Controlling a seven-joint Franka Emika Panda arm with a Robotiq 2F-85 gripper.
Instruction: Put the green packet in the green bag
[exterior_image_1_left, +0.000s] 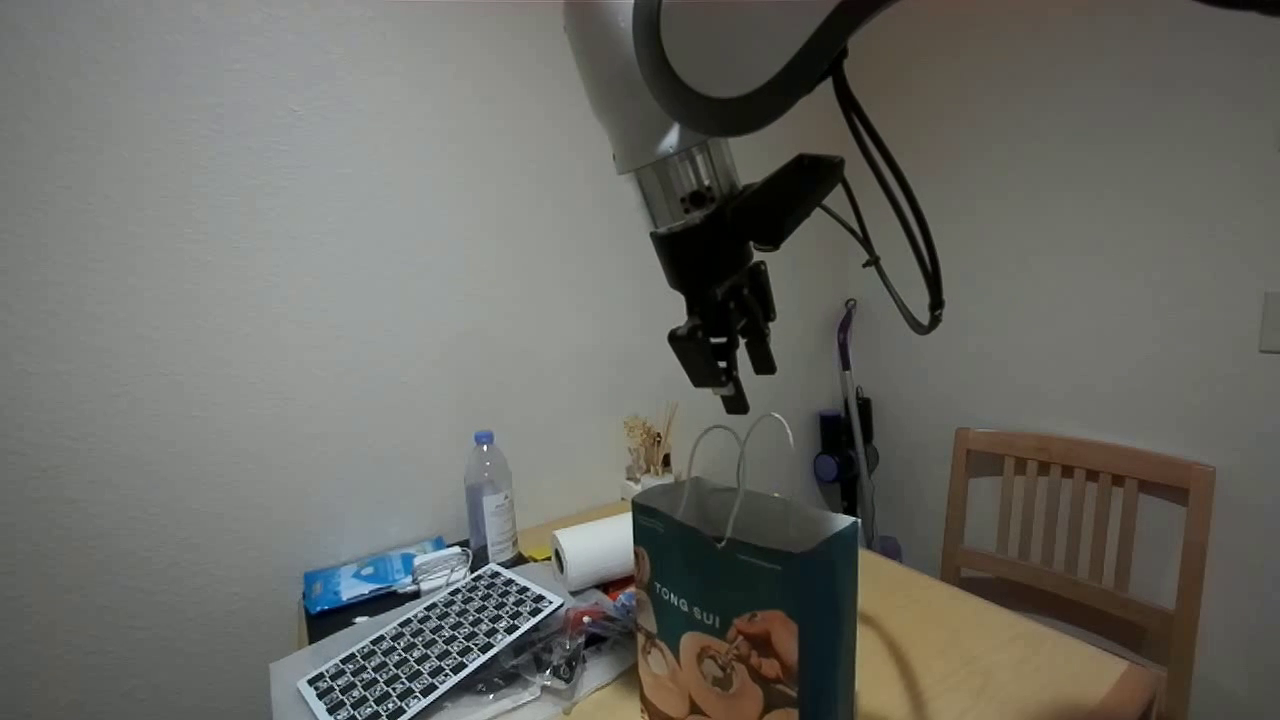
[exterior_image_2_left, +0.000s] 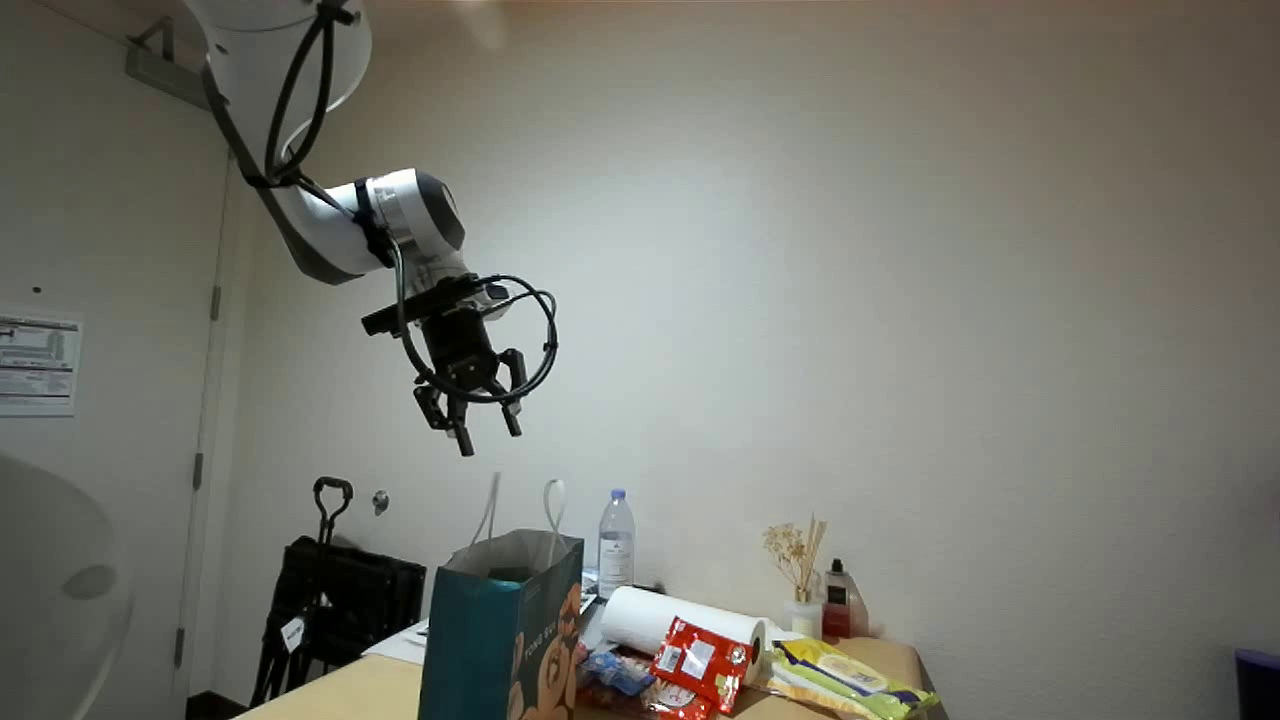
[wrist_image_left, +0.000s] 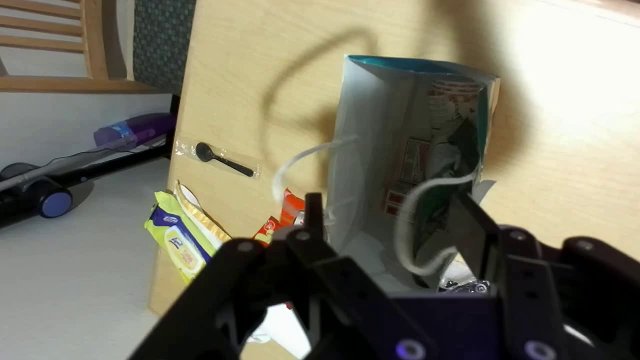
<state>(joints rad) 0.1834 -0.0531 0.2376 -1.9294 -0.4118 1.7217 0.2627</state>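
The green bag (exterior_image_1_left: 745, 575) stands upright on the table with its white loop handles up; it also shows in an exterior view (exterior_image_2_left: 470, 635) and, from above, in the wrist view (wrist_image_left: 345, 110). The green packet (wrist_image_left: 437, 201) lies inside the bag, against one side wall, partly hidden by a handle and a finger. A bit of green (exterior_image_2_left: 510, 574) shows inside the bag's mouth in an exterior view. My gripper (exterior_image_1_left: 750, 386) is open and empty above the bag's mouth, just over the handles; it also shows in an exterior view (exterior_image_2_left: 490, 441) and the wrist view (wrist_image_left: 389, 207).
Beside the bag are a paper roll (exterior_image_2_left: 690, 620), a red packet (exterior_image_2_left: 702, 662), a water bottle (exterior_image_1_left: 491, 505) and a black-and-white keyed board (exterior_image_1_left: 435, 645). A yellow wipes pack (exterior_image_2_left: 850, 680) and a wrapped black spoon (wrist_image_left: 225, 160) lie on the table. A chair (exterior_image_1_left: 1080, 520) stands behind.
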